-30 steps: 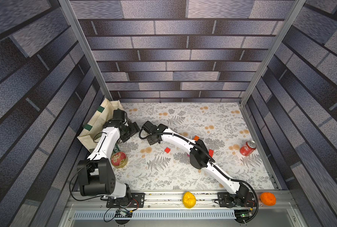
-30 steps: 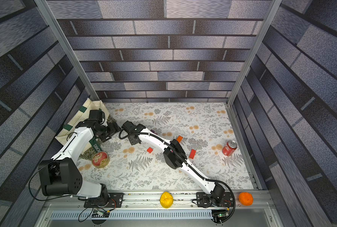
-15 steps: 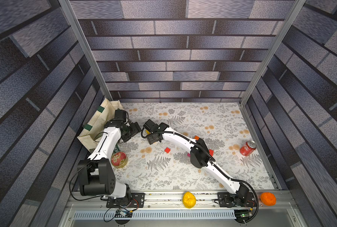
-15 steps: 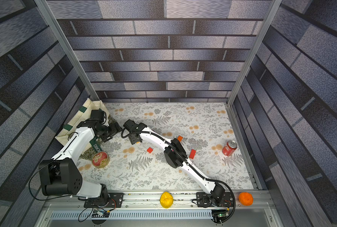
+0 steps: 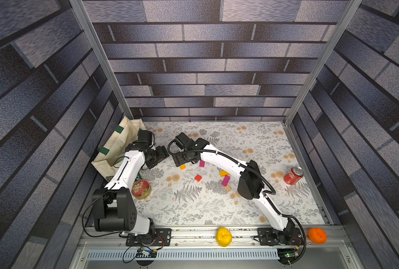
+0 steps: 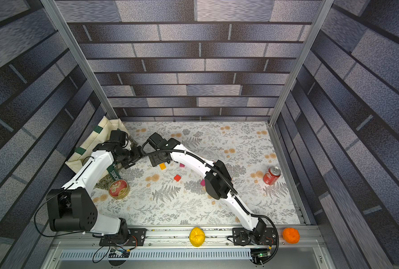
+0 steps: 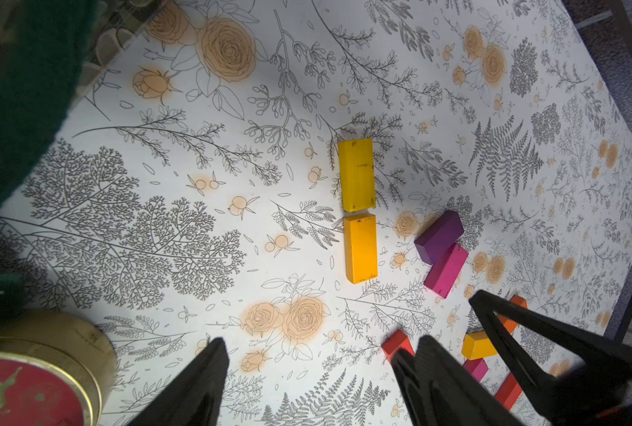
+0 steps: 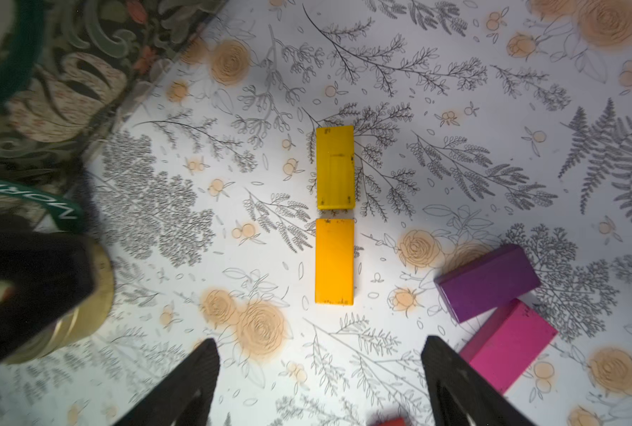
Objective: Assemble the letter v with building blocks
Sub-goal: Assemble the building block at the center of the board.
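Both claws are spread wide with nothing in them: right claw and left claw hang over the bench. The yellow block lines up end to end with the orange block, nearly touching. The purple block and magenta block lie touching each other, near the orange block.

The left gripper gapes empty. At its twelve o'clock, a flat yellow wooden block and a flat amber wooden block lie end to end; at two o'clock, a purple wooden block touches a magenta wooden block.
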Tool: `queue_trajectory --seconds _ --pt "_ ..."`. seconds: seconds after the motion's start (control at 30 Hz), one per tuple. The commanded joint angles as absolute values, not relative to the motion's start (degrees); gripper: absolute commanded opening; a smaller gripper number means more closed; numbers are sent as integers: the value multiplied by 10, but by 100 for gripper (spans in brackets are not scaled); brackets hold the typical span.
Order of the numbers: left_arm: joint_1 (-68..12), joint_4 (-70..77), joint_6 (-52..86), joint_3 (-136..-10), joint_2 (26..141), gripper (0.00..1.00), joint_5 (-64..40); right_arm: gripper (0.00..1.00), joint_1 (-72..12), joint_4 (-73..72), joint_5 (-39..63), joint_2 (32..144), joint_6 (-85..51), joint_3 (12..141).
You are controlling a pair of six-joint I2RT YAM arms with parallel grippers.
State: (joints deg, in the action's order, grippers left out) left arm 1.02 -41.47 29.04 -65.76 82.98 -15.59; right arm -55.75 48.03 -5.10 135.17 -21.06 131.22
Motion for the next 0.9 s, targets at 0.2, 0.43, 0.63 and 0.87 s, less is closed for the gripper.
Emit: queue_trajectory --seconds 0.2,0.43,0.63,0.87 --pt "-22 -439 281 -678 871 66 -165 37 -556 365 30 1247 -288 1103" --pt "-33 -432 313 -685 912 44 -208 0 -556 334 57 1245 -320 1021" --pt "-36 -459 328 -749 961 30 -222 0 -556 329 61 1267 -326 1022" --pt "-31 -450 324 -737 991 25 -203 0 -556 340 62 1299 -328 1049"
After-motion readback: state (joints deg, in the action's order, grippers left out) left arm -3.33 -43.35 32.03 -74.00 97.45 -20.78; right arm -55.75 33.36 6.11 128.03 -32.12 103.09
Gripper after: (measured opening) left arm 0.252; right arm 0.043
